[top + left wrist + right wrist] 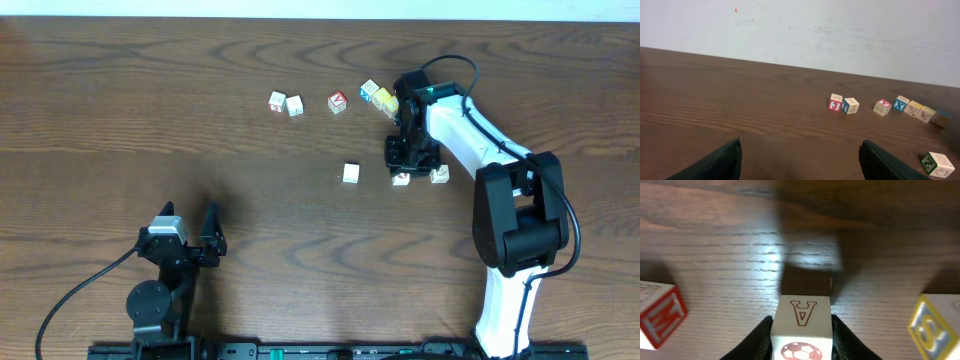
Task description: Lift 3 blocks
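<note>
Quick pass, biggest first. The table [120,120] was dark wood, with a pale wall [790,30] behind it.

Your right arm [515,225] stood at the near right edge and bent over the table's middle, wrist pointing down. Your left arm [155,300] sat low at the near left, well apart from every block.

The left gripper [800,145] was released. Its fingers were spread wide, with only bare wood between them.

The right gripper [801,330] was part open around the A block [801,311], a finger [760,339] on each side. The reddish A face was toward the wrist camera, with a ball picture on the face below it. You couldn't tell from these views whether it was off the table.

The M block [657,312], red-lettered, lay to one side of it. The S block [935,325], yellow-edged, lay on the other side. Both were clear of the fingers.

From above, the three pale blocks lay in a line across the middle. The A block was at the gripper's tip, and the neighbour toward your left arm was the farther one. You couldn't tell from above which neighbour was M.

Further back was a row of coloured blocks: a pair [286,103], a red block [337,102], and more beside the right wrist.
</note>
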Controlling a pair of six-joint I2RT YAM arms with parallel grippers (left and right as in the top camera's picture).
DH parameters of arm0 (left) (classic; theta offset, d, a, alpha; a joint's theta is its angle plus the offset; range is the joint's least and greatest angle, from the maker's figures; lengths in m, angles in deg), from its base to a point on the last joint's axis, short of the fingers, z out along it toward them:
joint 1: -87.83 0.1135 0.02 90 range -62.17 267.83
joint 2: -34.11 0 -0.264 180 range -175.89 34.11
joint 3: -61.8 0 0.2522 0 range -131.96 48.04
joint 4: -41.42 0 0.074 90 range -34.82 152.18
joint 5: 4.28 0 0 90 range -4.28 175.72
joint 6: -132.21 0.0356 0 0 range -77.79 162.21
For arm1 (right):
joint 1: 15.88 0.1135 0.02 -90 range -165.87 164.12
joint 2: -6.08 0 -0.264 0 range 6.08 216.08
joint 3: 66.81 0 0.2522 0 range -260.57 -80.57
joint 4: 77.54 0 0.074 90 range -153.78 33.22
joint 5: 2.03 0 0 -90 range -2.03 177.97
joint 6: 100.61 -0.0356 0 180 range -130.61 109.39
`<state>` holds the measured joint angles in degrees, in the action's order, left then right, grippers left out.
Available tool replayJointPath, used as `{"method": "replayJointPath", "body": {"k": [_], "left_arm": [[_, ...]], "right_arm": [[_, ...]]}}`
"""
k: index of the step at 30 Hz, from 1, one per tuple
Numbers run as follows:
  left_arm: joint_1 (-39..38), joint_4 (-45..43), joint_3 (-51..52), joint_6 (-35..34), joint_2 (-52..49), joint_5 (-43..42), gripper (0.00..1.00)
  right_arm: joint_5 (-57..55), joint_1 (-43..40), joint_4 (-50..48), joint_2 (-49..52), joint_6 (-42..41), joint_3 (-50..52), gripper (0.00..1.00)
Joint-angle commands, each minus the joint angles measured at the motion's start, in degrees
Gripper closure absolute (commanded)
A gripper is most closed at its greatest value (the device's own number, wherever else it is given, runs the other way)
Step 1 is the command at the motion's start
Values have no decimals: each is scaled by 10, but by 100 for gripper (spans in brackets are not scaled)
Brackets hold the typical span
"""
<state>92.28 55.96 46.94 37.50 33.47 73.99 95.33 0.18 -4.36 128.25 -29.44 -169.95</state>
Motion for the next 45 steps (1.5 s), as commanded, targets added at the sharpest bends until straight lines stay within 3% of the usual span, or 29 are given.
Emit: {"method": "replayJointPath", "body": {"k": [1,19,42,45], "left_arm": [[3,20,9,-3,0,-13,25],[3,20,9,-3,0,-13,25],[3,20,9,-3,0,-13,25],[3,20,9,-3,0,-13,25]], "right_arm": [[28,7,-4,-13,-15,2,70],[28,63,-73,-13,-86,2,69],[22,65,-44,-13,-75,2,64],[22,65,-45,-13,-75,2,60]]}}
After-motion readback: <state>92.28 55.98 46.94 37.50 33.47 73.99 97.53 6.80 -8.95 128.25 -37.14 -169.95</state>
